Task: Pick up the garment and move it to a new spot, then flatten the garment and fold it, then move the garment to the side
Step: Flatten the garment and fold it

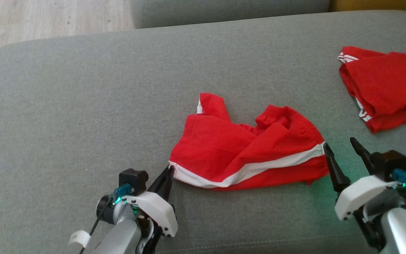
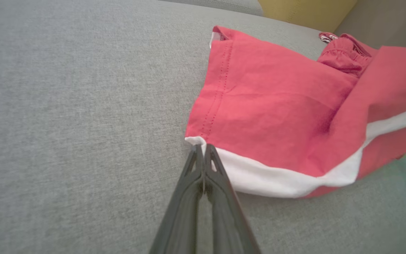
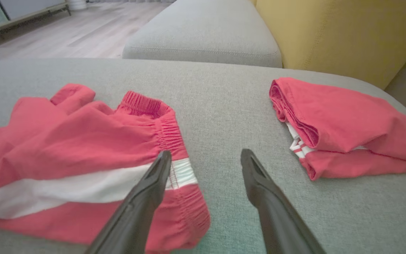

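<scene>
The garment (image 1: 245, 148) is a pair of red shorts with a white side stripe, lying crumpled on the grey sofa cushion (image 1: 83, 98). My left gripper (image 1: 170, 169) is shut on its near left hem corner, where the white stripe ends. In the left wrist view the left gripper (image 2: 200, 147) has its two dark fingers pressed together at that corner of the garment (image 2: 277, 106). My right gripper (image 1: 339, 143) stands open at the waistband end. In the right wrist view the right gripper (image 3: 205, 155) has one finger over the garment (image 3: 65, 141) and the other over bare cushion.
A second red garment (image 1: 386, 88) lies folded at the cushion's far right, also the folded pile (image 3: 344, 130) in the right wrist view. Behind are another grey cushion (image 3: 206, 31), a yellow cushion (image 3: 330, 28) and wooden floor (image 1: 48, 17).
</scene>
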{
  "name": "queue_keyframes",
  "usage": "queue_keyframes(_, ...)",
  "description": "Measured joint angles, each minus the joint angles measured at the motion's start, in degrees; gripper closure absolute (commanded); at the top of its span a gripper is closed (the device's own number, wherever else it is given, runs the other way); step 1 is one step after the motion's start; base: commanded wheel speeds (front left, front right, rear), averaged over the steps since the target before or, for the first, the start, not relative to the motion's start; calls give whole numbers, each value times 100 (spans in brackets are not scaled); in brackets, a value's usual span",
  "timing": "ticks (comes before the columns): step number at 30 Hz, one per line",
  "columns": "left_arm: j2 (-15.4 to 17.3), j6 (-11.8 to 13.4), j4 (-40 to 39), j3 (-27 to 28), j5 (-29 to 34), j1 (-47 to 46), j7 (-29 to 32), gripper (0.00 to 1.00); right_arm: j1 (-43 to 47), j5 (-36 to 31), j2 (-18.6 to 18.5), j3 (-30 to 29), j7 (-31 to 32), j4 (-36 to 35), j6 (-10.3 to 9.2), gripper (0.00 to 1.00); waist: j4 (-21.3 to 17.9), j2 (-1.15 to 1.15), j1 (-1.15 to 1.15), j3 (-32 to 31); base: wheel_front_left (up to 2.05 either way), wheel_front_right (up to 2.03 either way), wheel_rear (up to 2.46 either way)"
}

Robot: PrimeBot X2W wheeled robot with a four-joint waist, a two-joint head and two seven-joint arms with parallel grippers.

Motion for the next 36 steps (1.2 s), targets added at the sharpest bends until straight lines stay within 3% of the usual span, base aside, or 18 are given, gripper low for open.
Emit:
queue_keyframes(8, 2, 7, -58, 10, 0, 5, -42, 100, -173, 624, -657, 726, 686, 15, 0, 0, 124, 0, 0, 37, 0, 0, 0)
queue_keyframes(18, 1, 8, -116, 10, 0, 5, -43, 100, -751, 1619, -1458, 2042, 1285, 157, 0, 0, 272, 0, 0, 104, 0, 0, 0)
queue_keyframes(26, 1, 8, -166, 14, 0, 4, -43, 100, -899, 2049, -1751, 2447, 1491, 215, 0, 0, 309, 0, 0, 113, 0, 0, 0)
queue_keyframes(27, 1, 8, -181, 18, 1, 4, -43, 100, -903, 2074, -1780, 2472, 1491, 214, 0, 9, 307, 0, 0, 115, 0, 0, 0)
queue_keyframes(29, 1, 9, -205, 27, 1, 4, -43, 100, -903, 2130, -1817, 2509, 1490, 215, 0, 55, 303, 0, 0, 120, 0, 0, 0)
queue_keyframes(32, 1, 13, -224, 43, 9, 5, -43, 100, -905, 2187, -1840, 2572, 1469, 213, 0, 100, 288, 0, 0, 122, 0, 0, 0)
queue_keyframes(36, 1, 15, -268, 73, 10, 5, -43, 100, -905, 2192, -1855, 2597, 1402, 170, 0, 100, 260, 0, 0, 110, 0, 0, 0)
